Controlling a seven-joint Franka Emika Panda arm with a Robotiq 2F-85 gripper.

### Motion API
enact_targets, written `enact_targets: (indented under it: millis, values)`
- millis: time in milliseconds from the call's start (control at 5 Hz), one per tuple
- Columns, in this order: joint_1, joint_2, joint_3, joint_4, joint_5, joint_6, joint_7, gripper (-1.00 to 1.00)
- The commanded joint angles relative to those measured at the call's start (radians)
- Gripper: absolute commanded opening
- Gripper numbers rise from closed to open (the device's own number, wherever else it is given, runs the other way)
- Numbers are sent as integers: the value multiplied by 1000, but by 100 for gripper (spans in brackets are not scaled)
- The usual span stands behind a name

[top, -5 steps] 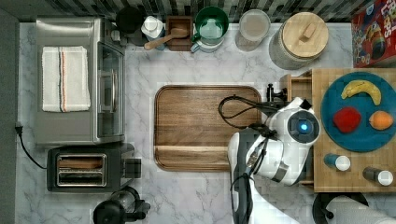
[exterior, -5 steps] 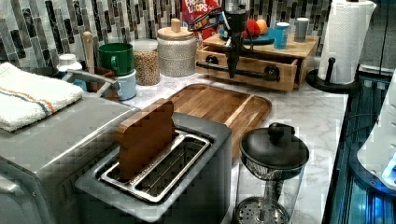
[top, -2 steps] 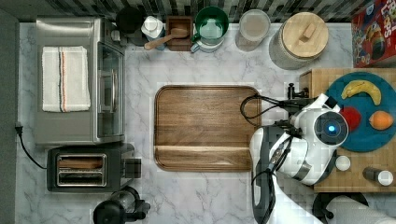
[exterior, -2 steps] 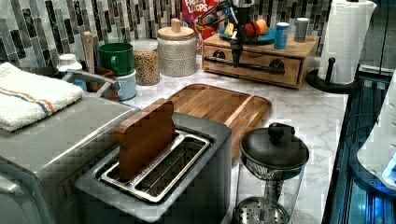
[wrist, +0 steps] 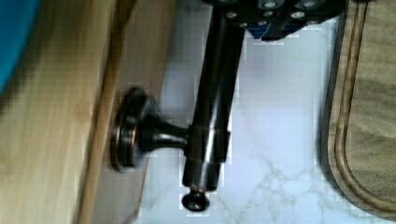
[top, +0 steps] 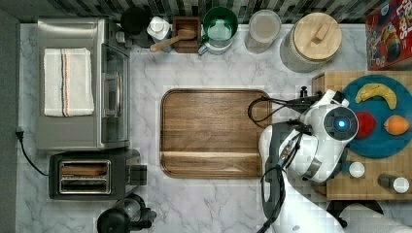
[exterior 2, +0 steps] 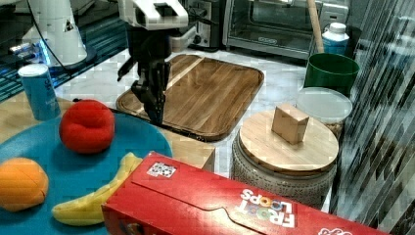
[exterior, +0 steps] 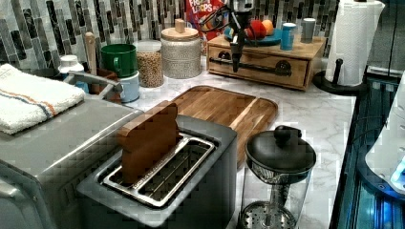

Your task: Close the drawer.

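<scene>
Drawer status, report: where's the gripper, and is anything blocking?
Gripper at the drawer front, by the dark bar handle. Drawer looks nearly or fully in, front about flush with the box. Nothing seen in the way; wooden tray lies apart.

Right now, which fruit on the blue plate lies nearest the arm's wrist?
The red apple: in the top view it sits at the blue plate's edge right beside the wrist, while the orange and the banana lie farther off.

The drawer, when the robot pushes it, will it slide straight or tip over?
The drawer is probably stiff wood, so it shouldn't bend. It sits low in its wooden box, so it likely slides rather than tips. The hand is by its bar handle.
</scene>
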Motion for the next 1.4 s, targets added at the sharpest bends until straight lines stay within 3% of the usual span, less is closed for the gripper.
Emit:
enact_targets:
  millis: [200,1400]
  values:
    - [-92,36,-112,176,-94,149,-40,-100]
    - [-91,37,-113,175,-93,149,-41,-100]
